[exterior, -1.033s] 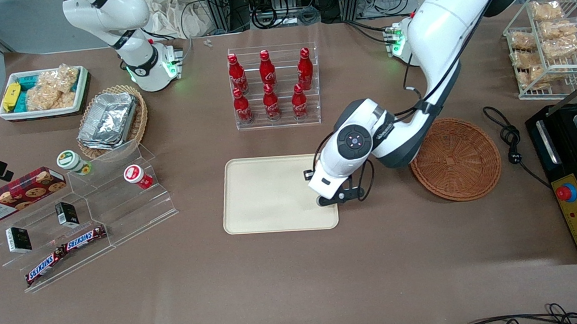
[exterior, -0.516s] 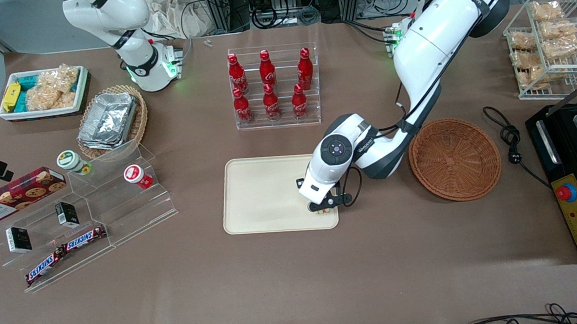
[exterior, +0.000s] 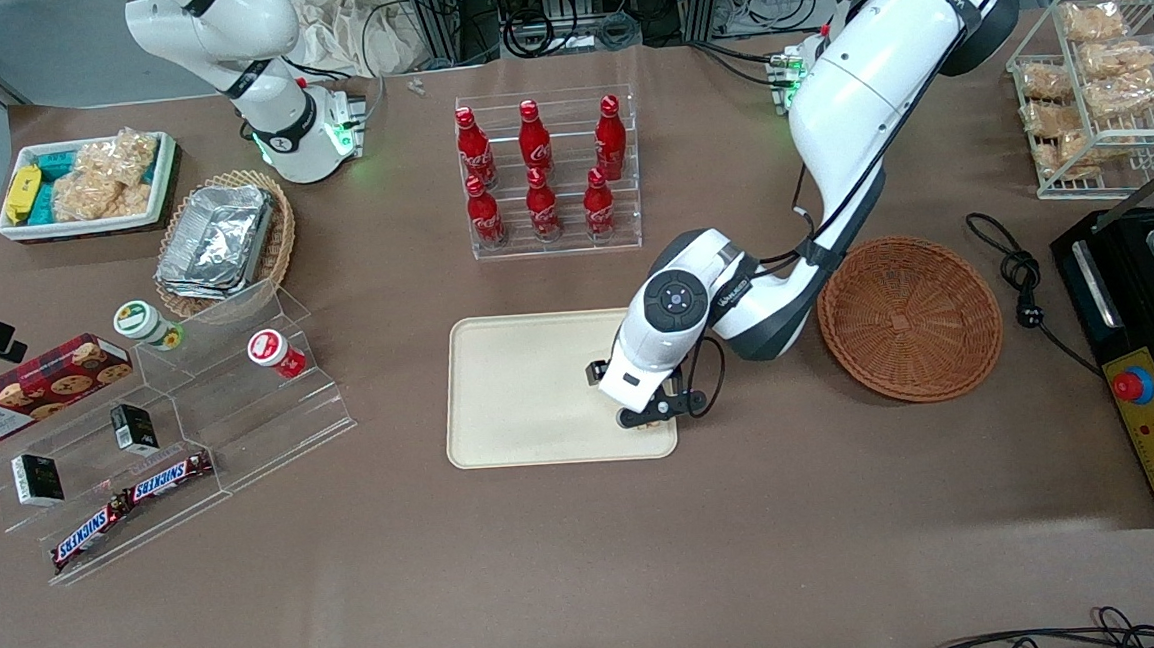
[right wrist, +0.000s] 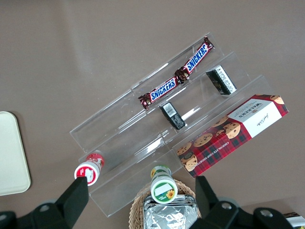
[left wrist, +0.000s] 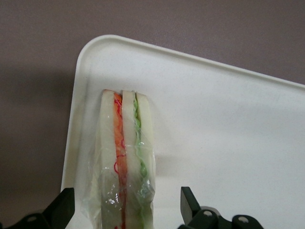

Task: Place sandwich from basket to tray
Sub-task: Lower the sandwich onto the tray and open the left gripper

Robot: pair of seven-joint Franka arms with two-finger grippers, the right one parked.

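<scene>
We see the sandwich (left wrist: 125, 157) lying on the tray (left wrist: 228, 143), close to one rounded corner, its long axis running along the tray's short rim and its narrower end pointing away from the gripper (left wrist: 125, 210). The wrist view shows its white bread with orange-red and green layers under clear wrap. There the gripper's two dark fingers (left wrist: 62, 207) stand spread, one on each side of the sandwich with a gap to it, so the gripper has released it.

From the front we barely make out the sandwich, as the gripper (exterior: 651, 422) covers it at the tray's (exterior: 531, 387) corner nearest the basket (exterior: 909, 317). The left arm bends down from its base, wrist pointing down at the bench (exterior: 592, 564).
</scene>
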